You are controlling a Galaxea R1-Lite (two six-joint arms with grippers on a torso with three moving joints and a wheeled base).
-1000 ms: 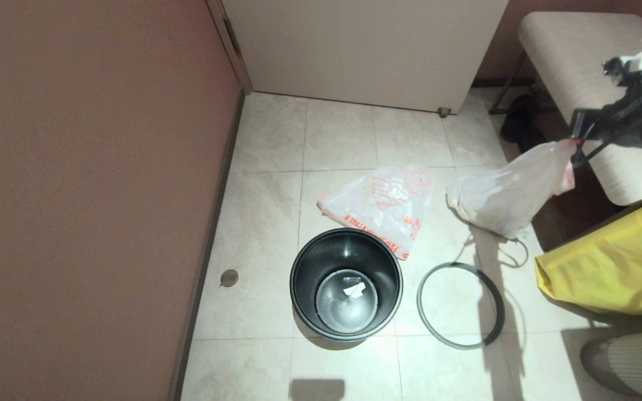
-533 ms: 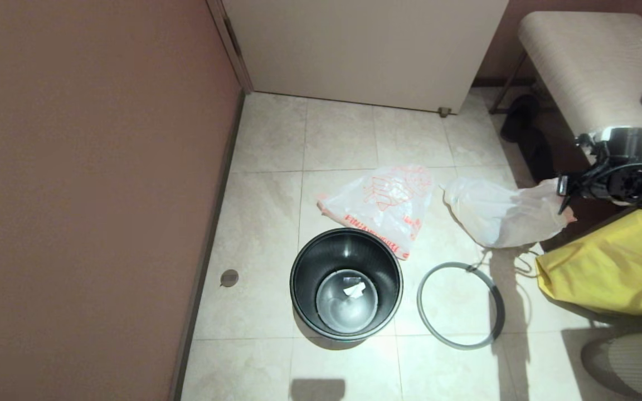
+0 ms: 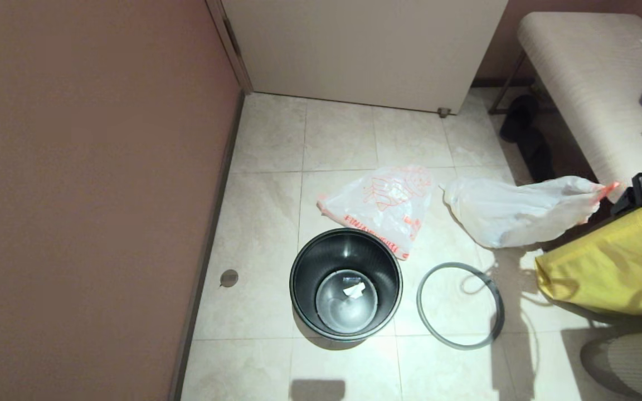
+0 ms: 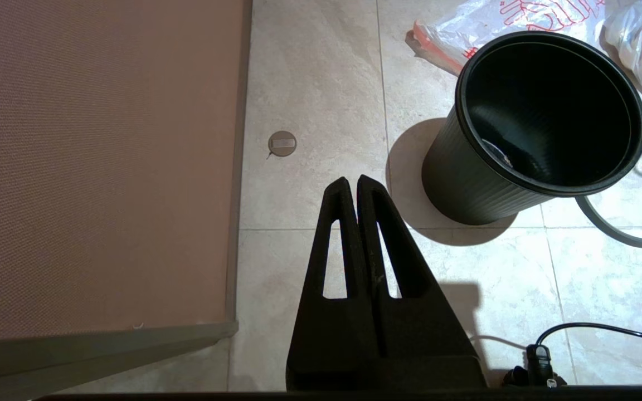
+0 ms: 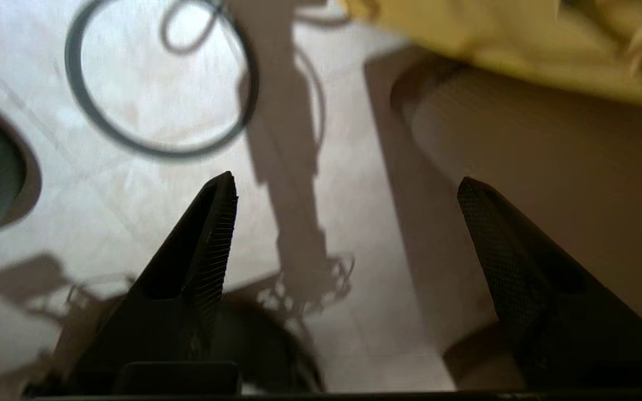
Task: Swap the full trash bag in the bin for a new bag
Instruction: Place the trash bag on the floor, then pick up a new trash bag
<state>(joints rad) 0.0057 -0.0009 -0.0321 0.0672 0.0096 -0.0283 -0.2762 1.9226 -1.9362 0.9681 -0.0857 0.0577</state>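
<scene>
Nearest me, the L gripper (image 4: pixel 358 181) sat parked w/ fingers pressed together, and the bin (image 3: pixel 346 283) stood unlined, just a scrap at its bottom, its grey hoop (image 3: pixel 460 305) lying beside it on the tiles. Further back the new bag (image 3: pixel 383 205) lay flat, touching the bin's far side, not yet fitted. The full trash bag (image 3: pixel 513 210) slumped by the yellow bag (image 3: pixel 611 267), w/ the R gripper (image 5: pixel 347 189) spread wide & empty, so removal looked done; lining & hoop left.

Tiled room corner: door (image 3: pixel 365 50), bench (image 3: pixel 588 83).
</scene>
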